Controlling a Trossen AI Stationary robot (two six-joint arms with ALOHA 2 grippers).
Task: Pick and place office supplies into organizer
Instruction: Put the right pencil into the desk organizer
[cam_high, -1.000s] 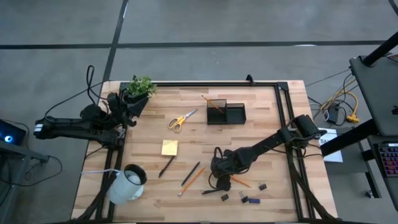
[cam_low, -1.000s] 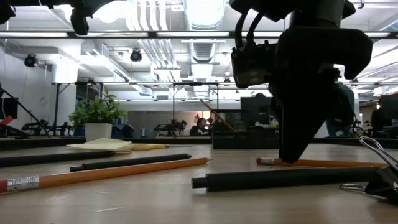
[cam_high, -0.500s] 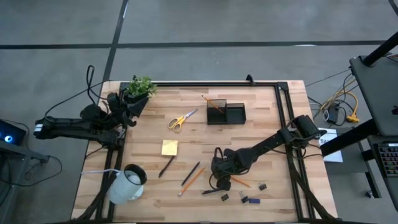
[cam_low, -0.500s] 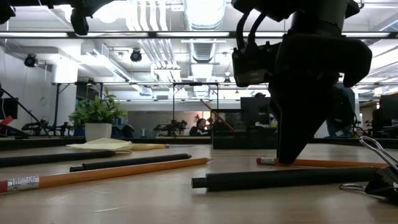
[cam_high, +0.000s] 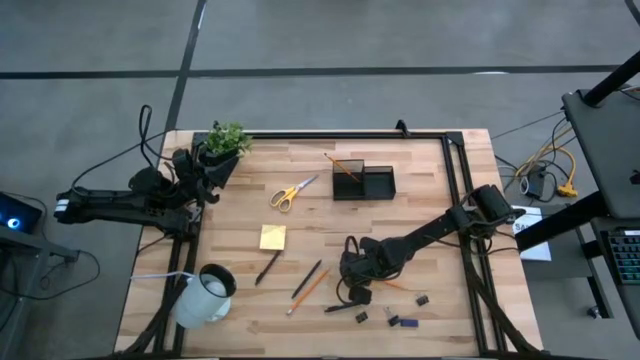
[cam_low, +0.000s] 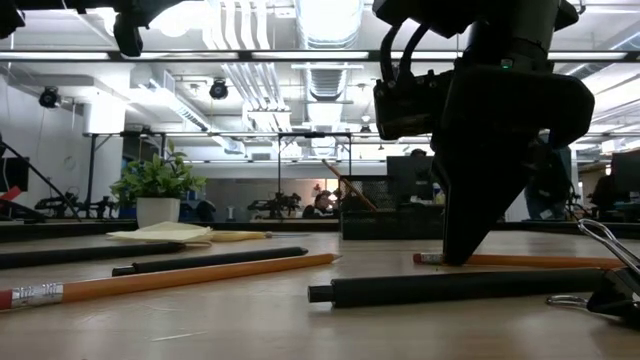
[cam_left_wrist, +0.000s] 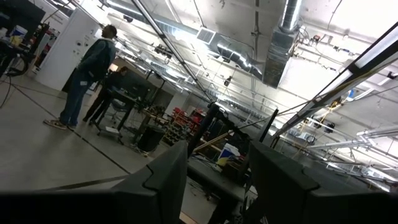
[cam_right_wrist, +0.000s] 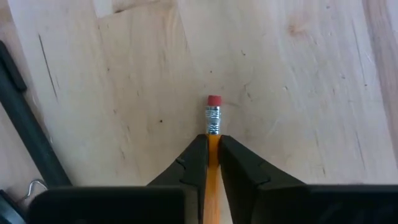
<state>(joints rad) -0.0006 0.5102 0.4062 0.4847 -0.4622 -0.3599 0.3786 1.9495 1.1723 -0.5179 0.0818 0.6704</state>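
The pencil (cam_right_wrist: 212, 134) in the right jaws (cam_right_wrist: 211, 155) is looking light, thin and stiff, so it is likely asking for very little squeeze; its painted shaft is probably slick and round, so it may be rolling or pivoting if it is gripped off-centre; the sensible place to take it is on the orange shaft just behind the metal band, which is where the right jaws are sitting in the right wrist view. There the two dark fingers are pressing together on the shaft, pinching the pencil between them; the metal band and the pink eraser tip are sticking out just ahead of the fingertips, and the rest of the shaft is running back under the jaws; the pencil is lying flat on the wooden surface (cam_right_wrist: 298, 93), so the fingertips are resting at or very near the wood.

The organizer (cam_high: 363, 182) is standing well apart from the right jaws, farther up the surface; a dark pen (cam_low: 450, 288) is lying just beside them.

The left jaws (cam_left_wrist: 214, 180) are hanging spread and empty high over the surface's left edge.
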